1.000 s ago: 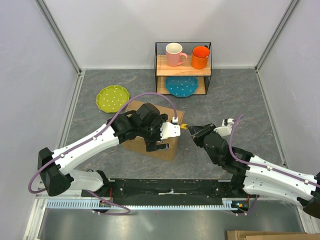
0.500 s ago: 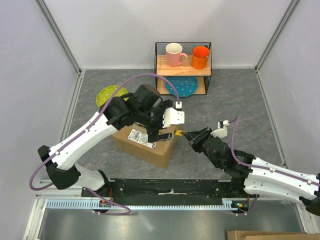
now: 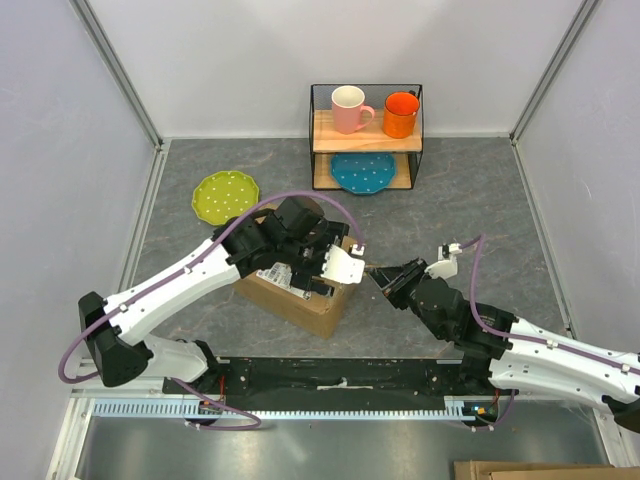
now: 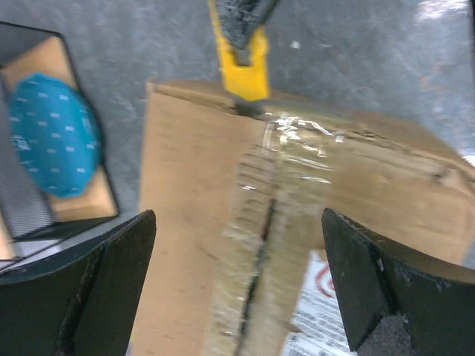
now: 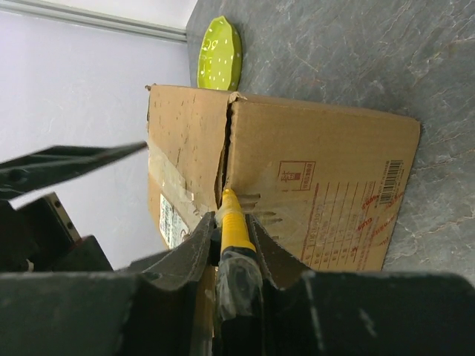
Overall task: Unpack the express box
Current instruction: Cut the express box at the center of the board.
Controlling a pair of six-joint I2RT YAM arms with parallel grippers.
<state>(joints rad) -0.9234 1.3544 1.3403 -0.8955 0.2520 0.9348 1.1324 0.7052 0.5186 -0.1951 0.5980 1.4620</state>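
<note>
The brown corrugated cardboard express box [image 3: 312, 312] lies on the grey stone-patterned tabletop [image 3: 480, 200] near the middle, between the two arms. Its clear-taped seam [image 4: 263, 222] is turned upward, and a white label printed in red [image 4: 319, 311] is seen beside the seam. The right gripper [image 5: 231, 241] is closed on a yellow-handled box cutter [image 5: 230, 215], whose tip is set at the end of the seam, right at the box's edge. The left gripper [image 4: 239, 222] is held wide open just above the box top, straddling the taped seam; contact with the cardboard cannot be told

The step in hand is judged to be the slitting of the tape. It is best done with the blade kept shallow and lined up with the gap between the flaps, so that only tape is cut and the contents are spared. The box should be braced by the left gripper before the cutter is drawn along, since a light carton can be pushed across the tabletop, and that gripper is best kept off the blade's path
</note>
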